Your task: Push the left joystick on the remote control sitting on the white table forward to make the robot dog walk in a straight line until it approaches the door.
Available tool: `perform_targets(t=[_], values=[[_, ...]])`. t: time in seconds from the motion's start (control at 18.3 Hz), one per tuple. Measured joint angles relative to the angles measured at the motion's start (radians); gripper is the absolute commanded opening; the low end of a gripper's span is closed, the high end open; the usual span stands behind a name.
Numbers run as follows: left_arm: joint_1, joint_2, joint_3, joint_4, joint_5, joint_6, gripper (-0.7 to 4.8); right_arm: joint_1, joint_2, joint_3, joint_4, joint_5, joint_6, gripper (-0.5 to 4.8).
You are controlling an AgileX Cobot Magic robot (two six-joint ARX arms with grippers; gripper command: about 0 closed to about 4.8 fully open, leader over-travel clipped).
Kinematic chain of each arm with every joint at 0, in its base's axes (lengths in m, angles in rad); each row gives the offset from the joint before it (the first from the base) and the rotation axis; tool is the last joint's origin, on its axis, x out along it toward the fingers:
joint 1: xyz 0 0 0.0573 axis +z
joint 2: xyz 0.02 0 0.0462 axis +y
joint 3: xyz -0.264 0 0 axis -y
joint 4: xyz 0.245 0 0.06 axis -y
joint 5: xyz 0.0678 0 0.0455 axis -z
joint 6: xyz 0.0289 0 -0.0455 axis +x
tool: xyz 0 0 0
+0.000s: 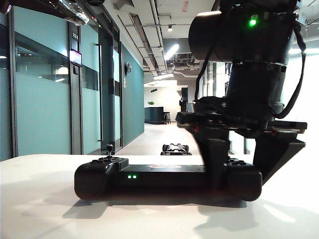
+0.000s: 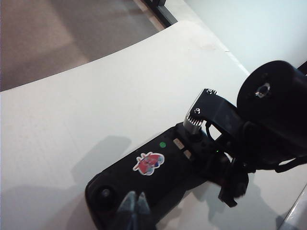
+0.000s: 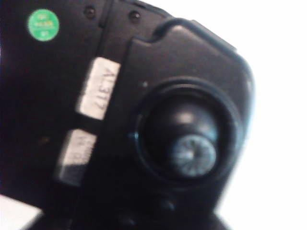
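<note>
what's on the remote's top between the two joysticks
In the left wrist view, the remote control carries a red sticker, a green dot and small white labels between the left joystick and right joystick.

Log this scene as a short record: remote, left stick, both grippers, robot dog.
remote control: flat on the white table, green lights lit
left joystick: upright, nothing touching it
left gripper: fingers together, hovering above the remote control's left end, well above the left joystick
right gripper: fingers apart, straddling the remote control's right end
robot dog: on the corridor floor beyond the white table
</note>
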Motion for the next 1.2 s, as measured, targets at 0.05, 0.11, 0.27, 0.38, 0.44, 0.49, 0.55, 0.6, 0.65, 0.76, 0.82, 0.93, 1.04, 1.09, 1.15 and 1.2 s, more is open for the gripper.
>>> perform_targets(t=[0.05, 0.11, 0.27, 0.38, 0.44, 0.49, 0.55, 0.6, 0.65, 0.76, 0.82, 0.93, 1.04, 1.09, 1.15, 1.2], values=[[0.000, 0.000, 0.000, 0.000, 0.000, 0.000, -0.05, -0.002, 0.000, 0.000, 0.002, 0.008, 0.001, 2.82], [0.000, 0.000, 0.000, 0.000, 0.000, 0.000, -0.05, -0.003, 0.000, 0.000, 0.001, 0.003, 0.001, 2.82], [0.000, 0.000, 0.000, 0.000, 0.000, 0.000, -0.05, -0.001, 0.000, 0.000, 0.000, 0.003, 0.001, 1.86], [0.000, 0.000, 0.000, 0.000, 0.000, 0.000, -0.05, -0.001, 0.001, 0.000, -0.008, 0.013, -0.004, 1.74], [0.000, 0.000, 0.000, -0.001, 0.000, 0.000, -0.05, 0.001, 0.001, 0.000, -0.008, 0.016, -0.004, 1.73], [0.000, 0.000, 0.000, -0.001, 0.000, 0.000, -0.05, 0.002, 0.001, 0.000, -0.008, 0.015, 0.010, 1.74], [0.000, 0.000, 0.000, -0.001, 0.000, 0.000, -0.05, 0.003, 0.001, 0.000, -0.006, 0.015, 0.061, 1.74], [0.000, 0.002, 0.000, 0.000, 0.000, 0.004, -0.05, 0.003, 0.001, 0.000, -0.006, 0.014, 0.106, 1.74], [0.000, 0.009, 0.000, 0.000, 0.001, 0.010, -0.05, 0.003, 0.001, 0.000, -0.007, 0.014, 0.117, 1.74], [0.000, 0.037, 0.000, 0.000, 0.016, 0.054, -0.05, 0.003, 0.000, 0.000, -0.021, 0.014, 0.169, 1.74], [0.000, 0.053, 0.000, 0.000, 0.035, 0.091, -0.05, 0.003, -0.001, 0.001, -0.030, 0.015, 0.185, 1.74], [0.000, 0.105, 0.000, 0.000, 0.052, 0.136, -0.05, 0.003, -0.001, 0.001, -0.043, 0.024, 0.209, 1.74], [0.000, 0.208, 0.000, 0.003, 0.063, 0.223, -0.05, 0.003, -0.001, 0.002, -0.051, 0.025, 0.241, 1.74], [0.000, 0.248, 0.000, 0.018, 0.072, 0.241, -0.05, 0.003, -0.001, 0.002, -0.052, 0.027, 0.242, 1.74], [0.000, 0.284, -0.010, 0.047, 0.079, 0.260, -0.05, 0.003, -0.001, 0.002, -0.052, 0.029, 0.243, 1.74], [0.000, 0.318, -0.040, 0.088, 0.101, 0.287, -0.05, 0.004, -0.001, 0.002, -0.055, 0.030, 0.243, 1.74]])
